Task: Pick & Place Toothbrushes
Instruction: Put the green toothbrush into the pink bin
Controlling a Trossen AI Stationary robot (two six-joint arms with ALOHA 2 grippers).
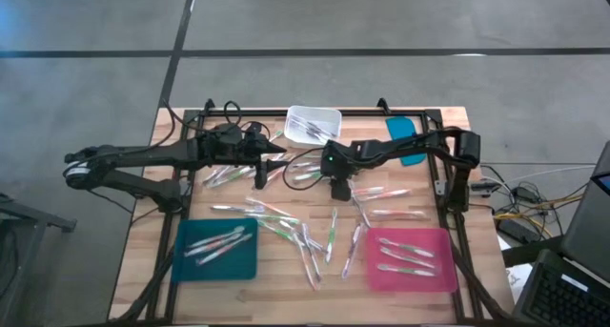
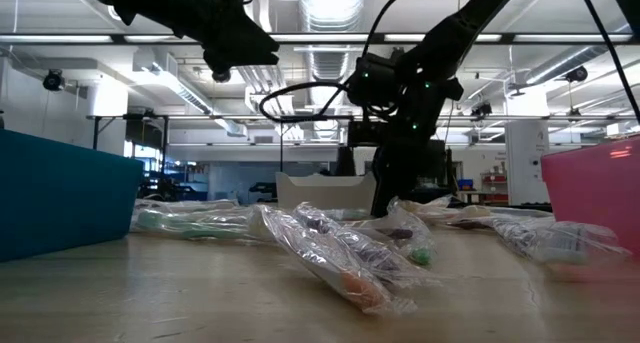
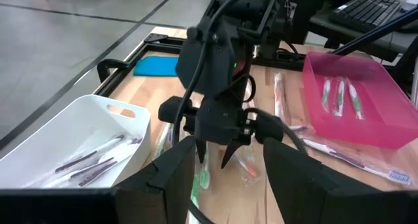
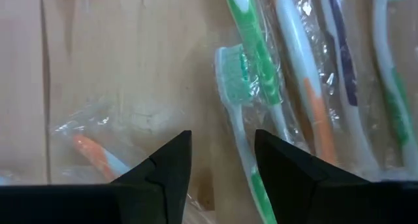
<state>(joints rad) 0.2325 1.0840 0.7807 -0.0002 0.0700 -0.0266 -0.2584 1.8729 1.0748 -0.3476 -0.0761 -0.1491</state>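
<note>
Wooden bench (image 1: 143, 260) carries plastic-wrapped toothbrushes (image 1: 286, 222) scattered across its middle; some lie in the teal tray (image 1: 187, 262), pink tray (image 1: 381, 275) and white bin (image 1: 329, 117). Right claw (image 4: 222, 159) hangs parted and empty just over them. Left claw (image 3: 225, 175) hovers parted and empty nearby.
</note>
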